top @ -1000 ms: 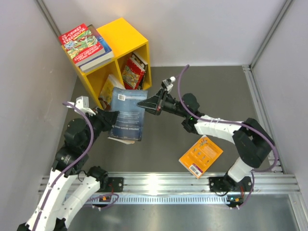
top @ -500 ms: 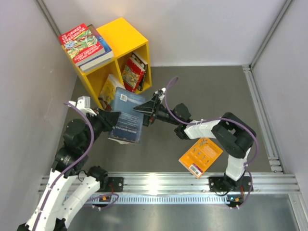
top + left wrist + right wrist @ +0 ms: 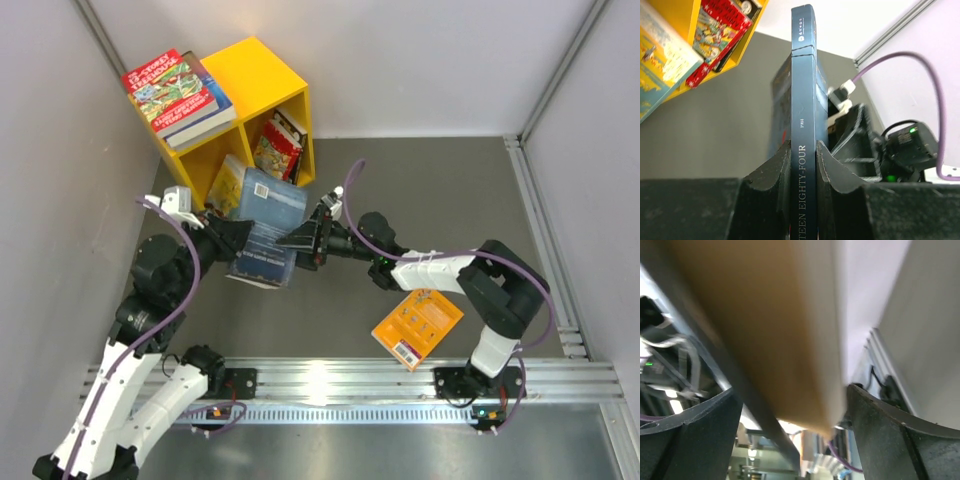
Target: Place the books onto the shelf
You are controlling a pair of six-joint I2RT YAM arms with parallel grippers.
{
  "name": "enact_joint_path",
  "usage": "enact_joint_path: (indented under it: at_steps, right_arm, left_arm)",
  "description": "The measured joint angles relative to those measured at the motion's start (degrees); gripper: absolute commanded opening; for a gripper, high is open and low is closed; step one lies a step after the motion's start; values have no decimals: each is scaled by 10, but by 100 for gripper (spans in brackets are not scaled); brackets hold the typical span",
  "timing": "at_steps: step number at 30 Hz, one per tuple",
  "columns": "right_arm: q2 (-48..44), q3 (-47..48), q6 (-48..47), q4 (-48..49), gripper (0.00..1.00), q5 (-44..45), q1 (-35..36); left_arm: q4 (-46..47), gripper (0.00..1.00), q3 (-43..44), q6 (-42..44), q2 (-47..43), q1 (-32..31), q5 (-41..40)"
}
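Top external view, and we're partway through: the yellow shelf [image 3: 255, 70] carries a stack of books [image 3: 178, 95] on its roof. A few red-covered books [image 3: 277, 150] stand in its right-hand compartment, and a pale book [image 3: 228, 185] leans in the left one. The dark blue book [image 3: 265, 222] hangs just in front of the shelf's openings, not yet inside, its spine pinched by the left end effector [image 3: 803, 150]. We'd say that one and the orange book [image 3: 417, 325], lying on the tabletop [image 3: 430, 190] well apart from the shelf, are what's left. Against a second ago, the blue book has swung up and closer to the shelf. The right end effector [image 3: 303, 243], which was nipping the book's edge, now stands spread, with the page edge loose between its jaws.
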Motion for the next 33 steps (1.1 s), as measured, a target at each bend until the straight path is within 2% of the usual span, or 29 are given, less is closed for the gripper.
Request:
enact_joint_path:
  at_steps: [6, 11, 24, 30, 33]
  right_arm:
    - [-13, -21, -34, -53, 83, -3, 0]
    - [-13, -23, -35, -52, 83, -3, 0]
    - [0, -25, 63, 92, 83, 6, -11]
    - [-94, -155, 64, 83, 82, 9, -99]
    - [-154, -189, 34, 11, 83, 1, -157]
  left_arm:
    - [18, 0, 45, -6, 25, 0, 17]
    - [22, 0, 101, -24, 62, 0, 44]
    - [27, 0, 122, -32, 55, 0, 54]
    - [22, 0, 109, 61, 43, -1, 41]
    - [26, 0, 77, 150, 38, -1, 14]
